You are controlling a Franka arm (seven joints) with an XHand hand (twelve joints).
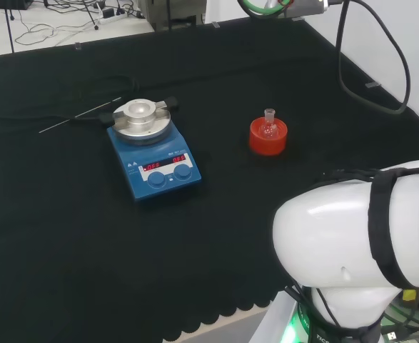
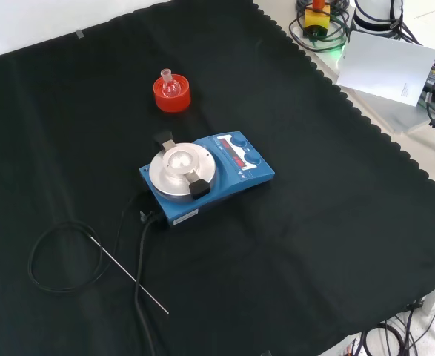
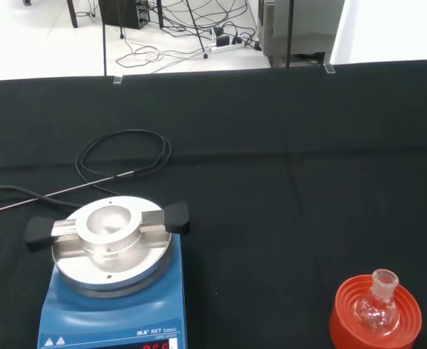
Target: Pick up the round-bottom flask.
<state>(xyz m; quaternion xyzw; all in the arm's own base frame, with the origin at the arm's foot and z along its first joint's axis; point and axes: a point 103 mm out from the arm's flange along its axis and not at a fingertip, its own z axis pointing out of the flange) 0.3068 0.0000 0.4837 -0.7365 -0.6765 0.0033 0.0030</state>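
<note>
The flask (image 1: pixel 269 126) sits upright in its red stand (image 1: pixel 268 138), right of the stirrer (image 1: pixel 153 149), neck free for grasping; I cannot tell the robot hand's state.

We see 1 small clear round-bottom flask (image 1: pixel 269 126) (image 2: pixel 171 84) (image 3: pixel 377 307) standing upright, neck up, in a red ribbed stand (image 1: pixel 268 138) (image 2: pixel 172 96) (image 3: pixel 377 321), at 2 o'clock of the head view's centre.

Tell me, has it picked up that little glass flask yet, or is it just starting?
Just starting, by the look of it. The round-bottom flask sits upright and untouched in its red stand, beside the blue hotplate. Nothing looks done yet: reaching, gripping and lifting are all left.
</note>
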